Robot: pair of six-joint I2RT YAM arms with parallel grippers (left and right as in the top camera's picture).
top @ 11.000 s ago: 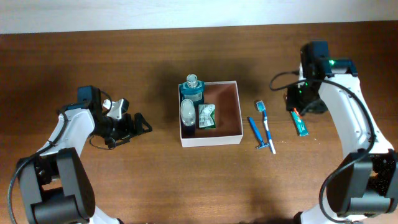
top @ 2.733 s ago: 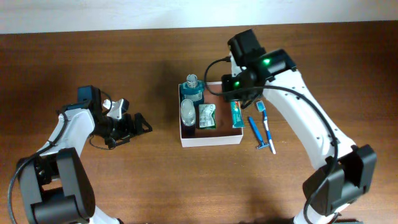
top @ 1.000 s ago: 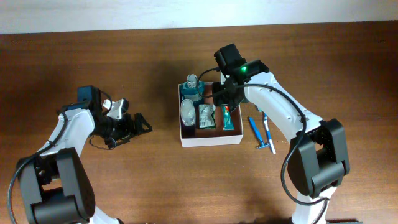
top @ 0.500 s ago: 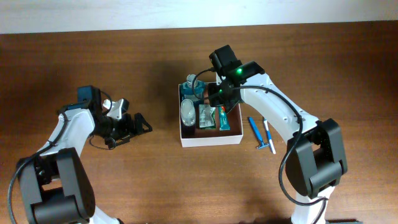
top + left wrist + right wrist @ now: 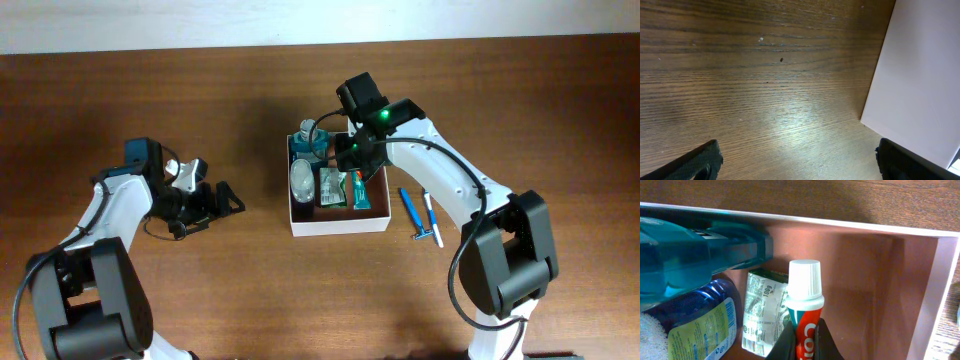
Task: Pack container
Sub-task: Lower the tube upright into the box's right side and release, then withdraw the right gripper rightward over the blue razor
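The container (image 5: 340, 226), a shallow white box with a reddish-brown inside, sits mid-table. It holds a blue mouthwash bottle (image 5: 690, 255), a dark blue labelled bottle (image 5: 695, 325) and a green-white sachet (image 5: 762, 310). My right gripper (image 5: 357, 175) reaches into the box, shut on a red-and-green toothpaste tube (image 5: 805, 287) with a white cap. The tube hangs beside the sachet, just over the box floor (image 5: 865, 280). Far left of the box, my left gripper (image 5: 232, 203) rests open over bare wood, its fingertips (image 5: 705, 157) wide apart with nothing between them.
A blue razor (image 5: 408, 208) and a blue-and-white toothbrush (image 5: 430, 215) lie on the table just right of the box. A flat white surface (image 5: 920, 75) fills the right side of the left wrist view. The right half of the box floor is bare.
My right gripper carried the toothpaste tube from the table's right side into the box and shifted it slightly left over the last second. The left arm has not moved.
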